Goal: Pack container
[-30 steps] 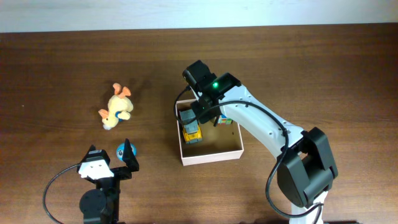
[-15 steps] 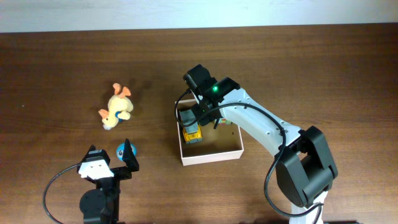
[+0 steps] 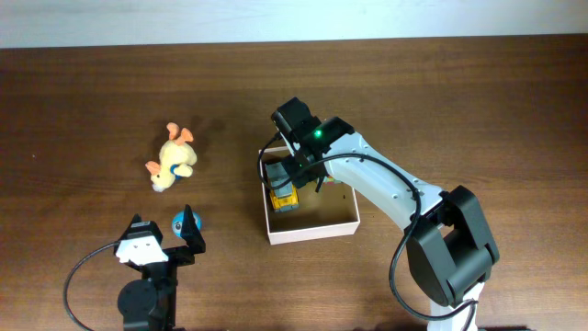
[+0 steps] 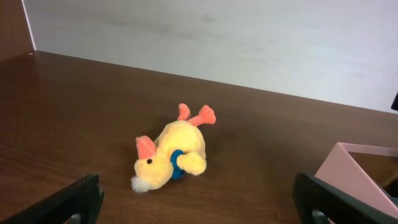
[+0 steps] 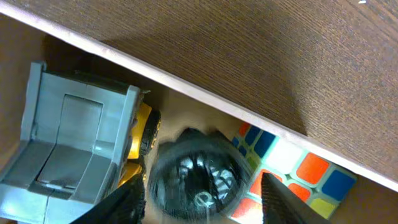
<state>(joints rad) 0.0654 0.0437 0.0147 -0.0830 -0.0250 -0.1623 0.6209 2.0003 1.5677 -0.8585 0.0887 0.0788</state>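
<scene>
Our right pincer (image 5: 203,200) has just parted, freeing a dark round toy (image 5: 198,177) inside the container (image 3: 312,230): another item packed. Left pincer (image 4: 199,202) stands wide.

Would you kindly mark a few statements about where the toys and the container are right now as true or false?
1. The plush duck lies on the table, outside the container. True.
2. The toy dump truck stands on the table beside the duck. False: the truck lies inside the container.
3. A small blue object lies on the table, apart from the duck. True.
4. The container holds only the truck. False: a colourful puzzle cube is in it too.
</scene>
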